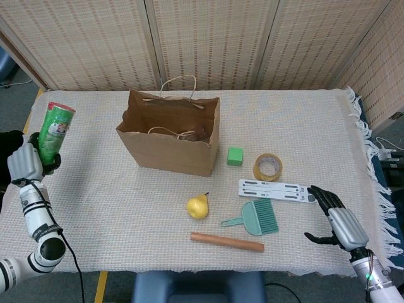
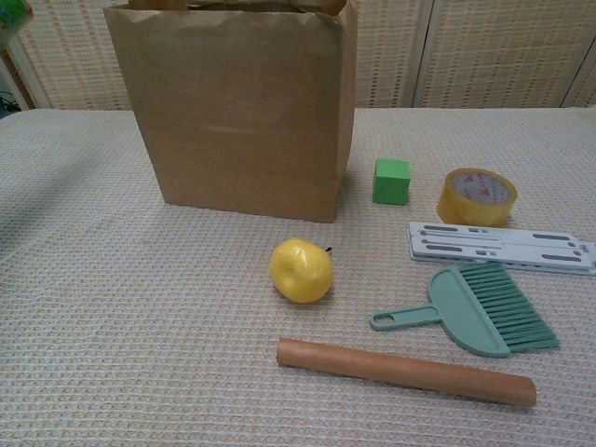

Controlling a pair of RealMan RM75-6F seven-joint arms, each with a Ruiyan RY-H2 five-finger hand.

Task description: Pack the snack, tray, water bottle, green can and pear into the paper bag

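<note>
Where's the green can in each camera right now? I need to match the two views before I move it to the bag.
Head view: green can far left, lifted upright, held by the left hand.
Chest view: only a green sliver at the top-left corner, hand not visible.
Shared landmark: paper bag, right of the can in both.

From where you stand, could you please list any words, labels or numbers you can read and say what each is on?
None can be read.
Green can, held by the left hand: a white label patch, print too blurred to read.
Tape roll: reddish marks on its top face, too small to read.
Paper bag: no print visible.
</note>
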